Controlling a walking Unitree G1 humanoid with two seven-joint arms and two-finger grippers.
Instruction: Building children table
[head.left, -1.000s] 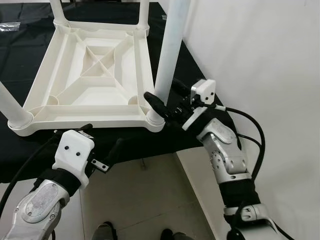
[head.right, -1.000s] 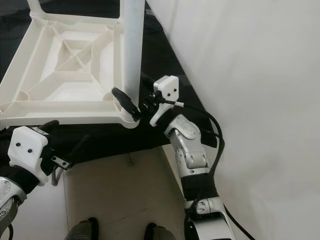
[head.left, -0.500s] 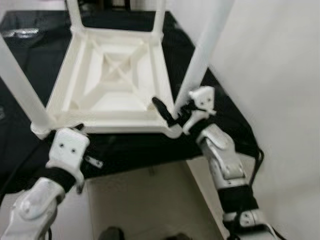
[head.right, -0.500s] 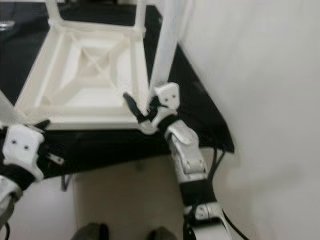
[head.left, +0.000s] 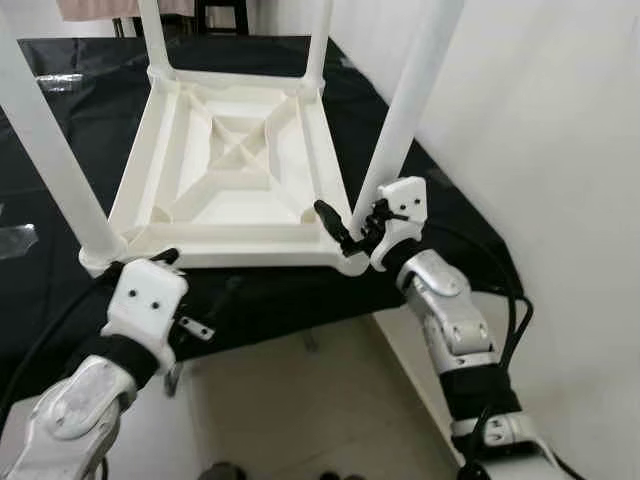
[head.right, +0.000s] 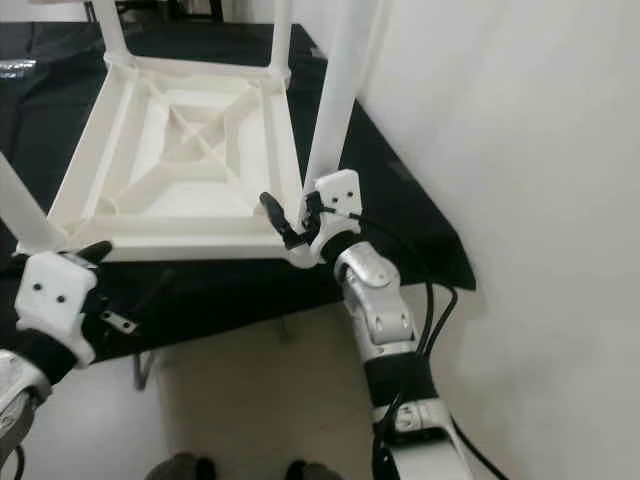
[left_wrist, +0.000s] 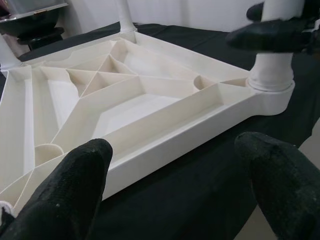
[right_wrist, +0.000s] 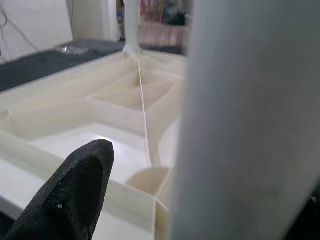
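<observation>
Nearest the robot, at the black tabletop's (head.left: 470, 240) front edge, the left pincer (left_wrist: 180, 175) hangs spread wide and empty, just short of the near rim of the upturned white children's table (head.left: 235, 165). That table lies flat on its top, ribbed underside up, its four legs standing upward. At the near right corner the right pincer (head.left: 350, 222) sits at the foot of the near right leg (head.left: 410, 95), one black finger (head.left: 333, 220) on the inner side; the right wrist view has a clear gap between the leg and that finger, so the pincer is not actually clamped on it. This leg's long axis runs up from its corner socket, leaning slightly, so the right arm is plainly the nearer one for seating or twisting it. The near left leg (head.left: 50, 150) rises just beyond the left pincer. Farther back stand the two rear legs (head.left: 155, 35). A white wall (head.left: 560, 130) closes in on the right, leaving that arm little room.
</observation>
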